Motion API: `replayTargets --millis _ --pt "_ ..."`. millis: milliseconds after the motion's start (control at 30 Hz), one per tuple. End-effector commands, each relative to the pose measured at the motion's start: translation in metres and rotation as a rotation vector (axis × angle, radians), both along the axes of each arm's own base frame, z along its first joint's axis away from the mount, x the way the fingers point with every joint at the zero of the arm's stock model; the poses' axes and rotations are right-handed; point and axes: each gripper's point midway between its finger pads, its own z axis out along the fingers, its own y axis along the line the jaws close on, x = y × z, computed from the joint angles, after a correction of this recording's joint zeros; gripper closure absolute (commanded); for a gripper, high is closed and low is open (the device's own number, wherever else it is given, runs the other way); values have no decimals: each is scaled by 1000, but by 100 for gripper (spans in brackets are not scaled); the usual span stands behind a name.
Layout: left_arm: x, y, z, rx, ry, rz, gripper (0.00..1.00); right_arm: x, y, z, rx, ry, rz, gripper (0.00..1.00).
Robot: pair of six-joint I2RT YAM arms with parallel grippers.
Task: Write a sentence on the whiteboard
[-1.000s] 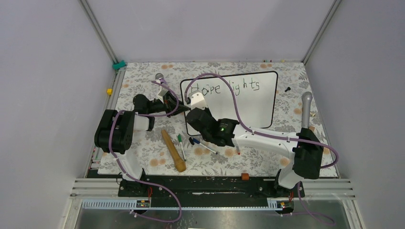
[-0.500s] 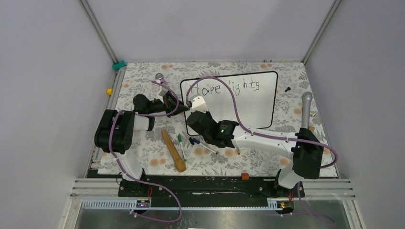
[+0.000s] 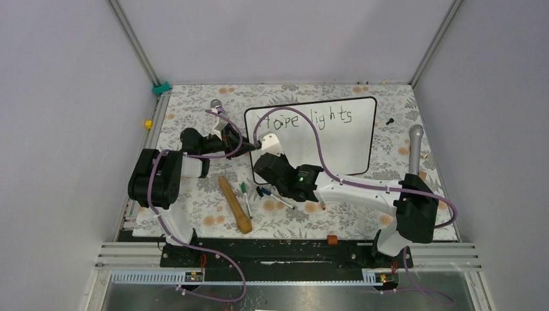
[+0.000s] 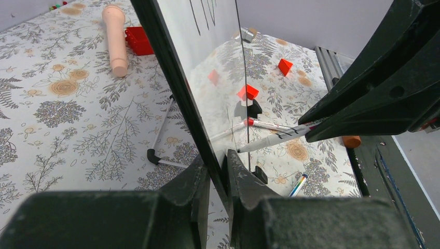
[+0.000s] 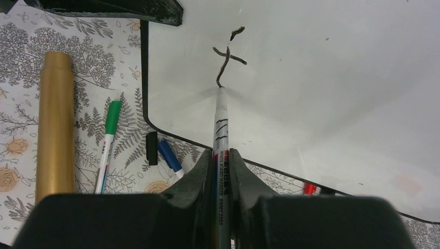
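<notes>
Now then, the whiteboard (image 3: 336,149) stands propped on its small feet at the back middle of the flowered table cover (image 3: 194,116). The top line of the sentence (image 3: 304,118) is on it and reads roughly "Hope lights" in dark ink. The left gripper (image 4: 218,166) is pinched onto the board's black frame at the left edge, which looks like bracing. The right gripper (image 5: 220,155) is clamped on a white marker (image 5: 220,119). Its tip touches the board low on the left side, right at the foot of a small mark (image 5: 228,54) that looks like a crossed t. So line one appears done and line two is barely opened, with one letter down and wide bare white board to its right. By the look of it, a good half of the writing is left. A green pen (image 5: 106,140), a blue pen (image 5: 168,154) and a gold cylinder (image 5: 52,124) lie on the cover just off the board's lower left corner, none of them in either gripper.
</notes>
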Motion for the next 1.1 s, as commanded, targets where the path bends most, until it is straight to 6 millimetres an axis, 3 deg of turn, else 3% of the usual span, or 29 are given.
replayTargets --millis 0,600,1067 --pt "1 1 10 19 -241 0 100 4 -11 10 3 -20 -48 100" --pt "1 1 10 18 -241 -2 100 9 -21 64 92 -129 -53 100" --pt "1 1 10 18 -242 -1 100 26 -18 76 85 -150 -65 100"
